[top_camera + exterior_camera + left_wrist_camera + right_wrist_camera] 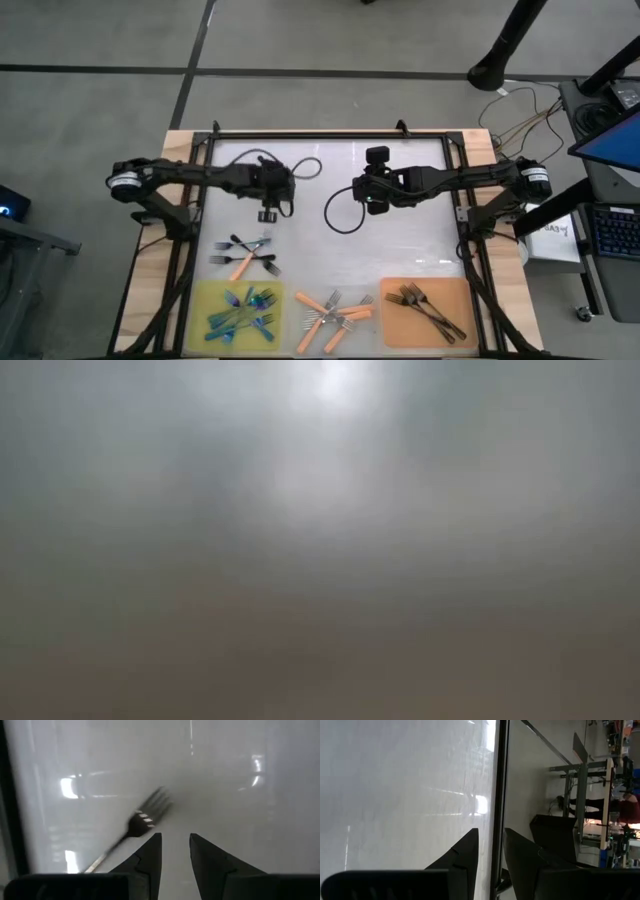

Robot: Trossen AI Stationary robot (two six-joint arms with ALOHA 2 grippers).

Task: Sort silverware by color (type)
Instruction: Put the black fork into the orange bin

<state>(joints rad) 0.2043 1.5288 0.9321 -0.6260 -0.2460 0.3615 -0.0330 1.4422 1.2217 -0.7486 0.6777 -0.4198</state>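
The bench (330,215) was a pale, glossy sheet inside a dark frame, set on a wooden top. Both dark arms reached in over its far half. The left arm came from the left edge, and the left end effector (268,214) hung over the bench just behind a loose group of forks. Its fingers (150,855) stood a little apart with nothing between them, and in the left wrist view a dark fork (145,817) lay on the white surface just ahead of the tips. The right arm came from the right edge, and the right end effector (372,203) sat near the middle of the bench, well clear of all the silverware. Its fingers (465,852) were also slightly parted and empty.

Along the near edge lay two coloured mats. The yellow-green mat (205,300) at the left carried the blue-teal forks (240,312) in a heap. The orange mat (460,295) at the right carried the dark forks (425,305). Between the mats, on the bare surface, the orange-handled forks (333,315) lay bunched together. The unsorted forks (245,256) lay behind the yellow-green mat, a mix of dark, teal and orange-handled ones. A black cable (340,210) looped above the bench beside the right end effector.

The low view showed only a grey blur.
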